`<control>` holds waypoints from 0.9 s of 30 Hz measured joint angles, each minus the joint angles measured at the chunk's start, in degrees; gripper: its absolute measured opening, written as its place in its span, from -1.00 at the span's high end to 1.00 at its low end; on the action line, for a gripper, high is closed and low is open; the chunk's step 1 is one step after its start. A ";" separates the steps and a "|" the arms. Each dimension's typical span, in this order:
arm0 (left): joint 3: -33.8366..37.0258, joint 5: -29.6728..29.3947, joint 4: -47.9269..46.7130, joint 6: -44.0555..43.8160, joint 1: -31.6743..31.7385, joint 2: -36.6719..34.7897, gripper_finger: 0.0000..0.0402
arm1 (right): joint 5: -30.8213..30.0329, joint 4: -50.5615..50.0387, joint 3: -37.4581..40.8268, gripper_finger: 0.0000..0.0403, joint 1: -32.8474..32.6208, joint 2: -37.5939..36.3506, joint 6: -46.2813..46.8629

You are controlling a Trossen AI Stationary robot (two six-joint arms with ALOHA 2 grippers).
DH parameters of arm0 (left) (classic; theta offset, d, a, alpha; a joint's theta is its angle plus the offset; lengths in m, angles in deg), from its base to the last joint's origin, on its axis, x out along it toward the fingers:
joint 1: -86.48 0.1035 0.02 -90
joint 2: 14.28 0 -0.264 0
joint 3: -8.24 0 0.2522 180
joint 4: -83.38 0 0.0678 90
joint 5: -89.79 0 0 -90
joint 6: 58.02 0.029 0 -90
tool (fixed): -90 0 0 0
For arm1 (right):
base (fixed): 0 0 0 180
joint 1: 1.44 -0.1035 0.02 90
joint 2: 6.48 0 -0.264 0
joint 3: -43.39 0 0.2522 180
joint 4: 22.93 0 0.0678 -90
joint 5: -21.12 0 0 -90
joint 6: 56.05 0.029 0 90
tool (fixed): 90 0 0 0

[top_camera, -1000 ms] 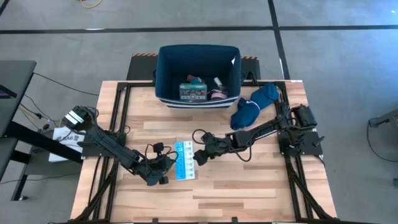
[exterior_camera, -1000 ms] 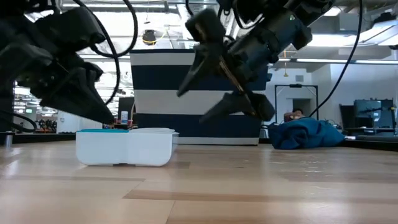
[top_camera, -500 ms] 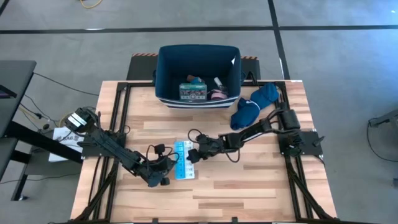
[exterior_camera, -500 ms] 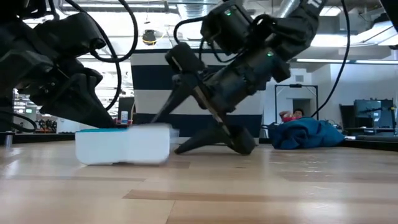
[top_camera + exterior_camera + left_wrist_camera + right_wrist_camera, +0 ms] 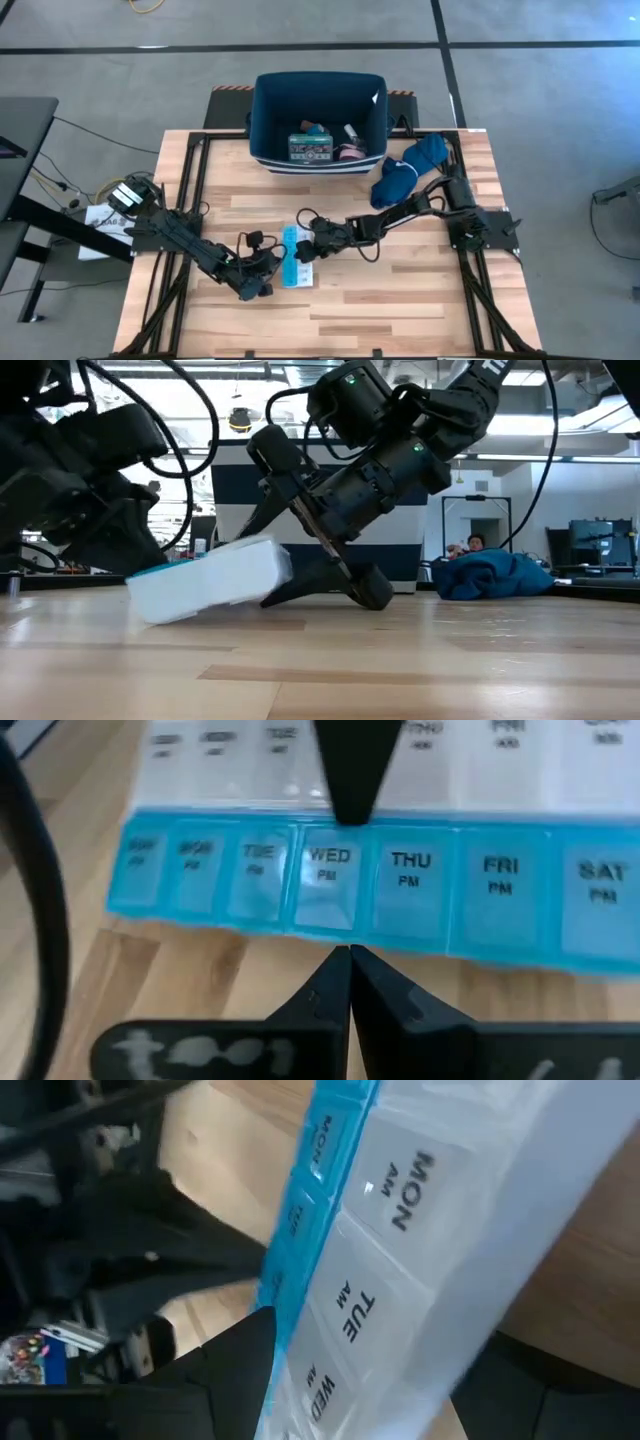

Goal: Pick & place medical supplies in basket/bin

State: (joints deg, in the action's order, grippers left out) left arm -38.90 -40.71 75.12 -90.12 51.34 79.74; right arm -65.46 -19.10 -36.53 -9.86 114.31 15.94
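Dark left gripper (image 5: pixel 262 272) low over the wooden table (image 5: pixel 400 300) toward the front left, fingers pressed together with nothing between them, tips (image 5: pixel 350 982) meeting in a point just beside the blue edge of the light blue pill organizer (image 5: pixel 292 258). Lying at the middle of the table, this organizer, tilted in the low view (image 5: pixel 208 578) with the edge nearer the right gripper lifted off the wood and the other edge down; weekday lids legible up close, a row marked PM on the blue side (image 5: pixel 330 870) and a white row marked AM (image 5: pixel 400 1280). Reaching in from the right, the right gripper (image 5: pixel 308 246), fingers spread wide on either side of the organizer's raised edge, one finger above and one (image 5: pixel 340 582) slanting down to the tabletop; whether pinching it or only touching, cannot tell. Farther back, at the table's far edge, the dark navy basket (image 5: pixel 262 120) with a green-white-red box (image 5: pixel 311 148), a pink round roll (image 5: pixel 351 153) and a few other small items inside, too small to make out. To the right of the basket, well apart from the organizer, a blue cloth (image 5: pixel 408 166) heaped on the table, seen also in the low view (image 5: pixel 495 575).
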 joint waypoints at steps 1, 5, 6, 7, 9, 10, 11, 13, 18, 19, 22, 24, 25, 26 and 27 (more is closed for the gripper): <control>0.04 0.18 0.74 0.28 0.00 0.00 1.00 | -0.04 0.33 -0.47 -0.27 0.13 0.38 -0.33; 0.00 1.69 4.35 2.50 -0.02 0.00 1.00 | 2.28 0.28 -0.95 -0.26 0.45 0.51 -3.26; 0.00 1.73 4.54 2.68 -0.02 0.00 1.00 | 2.53 0.36 -0.95 -0.24 0.63 0.51 -4.09; 0.00 1.73 4.59 2.78 -0.02 0.00 1.00 | 2.71 0.59 -0.95 -0.21 0.70 0.51 -4.70; 0.02 1.48 4.60 2.78 0.16 0.00 1.00 | 3.23 1.19 -0.95 -0.14 0.72 0.28 -5.83; 0.02 1.19 4.76 2.77 0.29 0.00 1.00 | 3.98 1.73 -0.97 -0.09 0.75 0.17 -6.08; 0.01 0.82 5.00 2.78 0.44 -0.02 1.00 | 4.80 2.16 -1.03 -0.04 0.76 0.13 -6.10; 0.00 0.12 5.14 2.76 0.66 -0.06 1.00 | 5.72 2.21 -1.06 0.08 0.67 0.09 -6.43; 0.00 -2.17 3.73 1.36 0.47 -0.60 1.00 | 5.78 2.68 -1.12 0.35 0.70 -0.06 -8.76; 0.00 -2.19 3.06 0.77 0.18 -1.18 1.00 | 5.73 2.76 -1.15 0.36 0.72 -0.10 -9.37; 0.00 -2.52 0.95 -1.32 -1.25 -4.28 1.00 | 5.85 4.09 -1.10 0.36 0.70 -0.08 -10.28; -0.07 -2.90 -0.10 -1.53 -2.80 -8.38 1.00 | 5.77 6.90 -1.04 0.36 0.67 0.07 -10.70; -0.09 -3.10 -0.84 -1.53 -3.68 -10.82 1.00 | 5.78 8.71 -1.04 0.34 0.67 0.07 -10.72; -0.09 -3.58 -1.61 -1.50 -4.71 -13.42 1.00 | 5.77 10.42 -1.14 0.32 0.67 0.05 -10.72; -0.09 -4.39 -2.17 -1.31 -5.93 -16.49 1.00 | 5.76 11.49 -1.51 0.29 0.74 0.05 -10.84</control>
State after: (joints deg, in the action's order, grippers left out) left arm -38.99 -45.10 72.95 -91.43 45.42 63.25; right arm -59.70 -7.61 -38.04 -9.12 114.36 5.10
